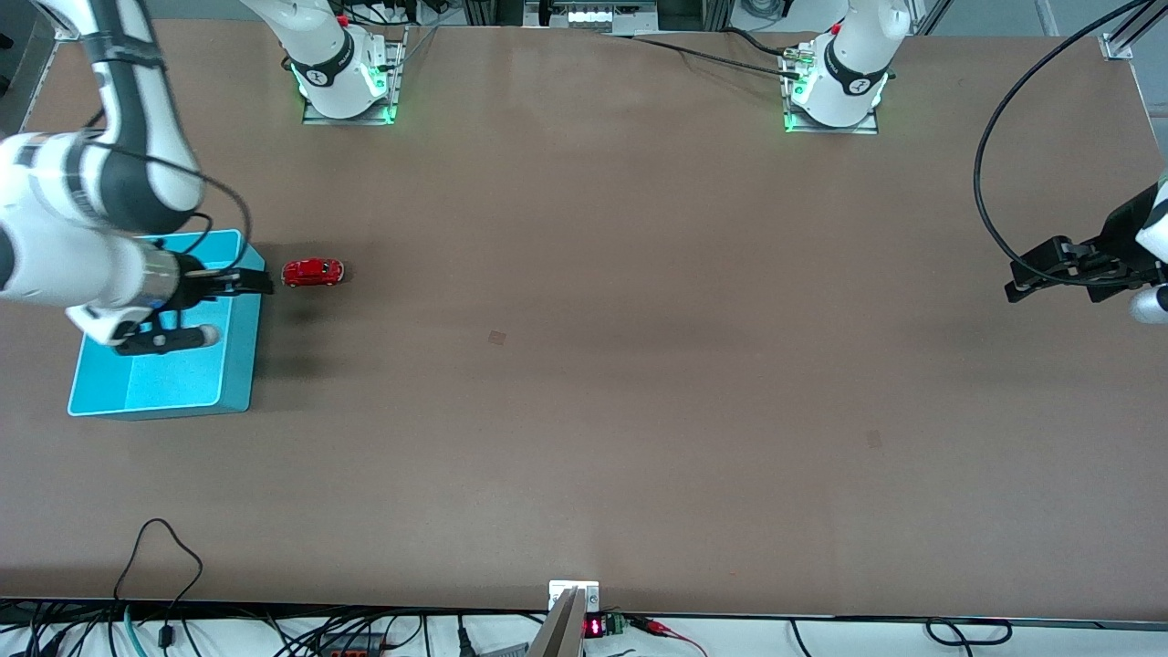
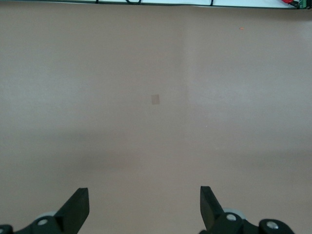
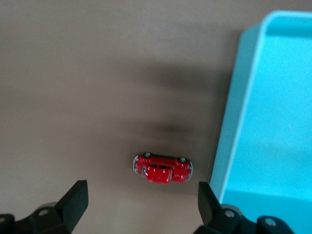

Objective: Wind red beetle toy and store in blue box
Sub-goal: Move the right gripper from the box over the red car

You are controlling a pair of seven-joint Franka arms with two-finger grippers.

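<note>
Not started: toy (image 1: 313, 272) sits on the table just beside the box (image 1: 239, 356), unwound, not stored. Right gripper (image 1: 265, 282) hangs over the box edge, jaws spread, empty. Left gripper (image 1: 1015, 286) waits, jaws spread.

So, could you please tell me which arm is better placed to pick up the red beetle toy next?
The right. The right gripper hangs open beside the red beetle toy, at the blue box. The left gripper waits, open, over bare table at the left arm's end.
</note>
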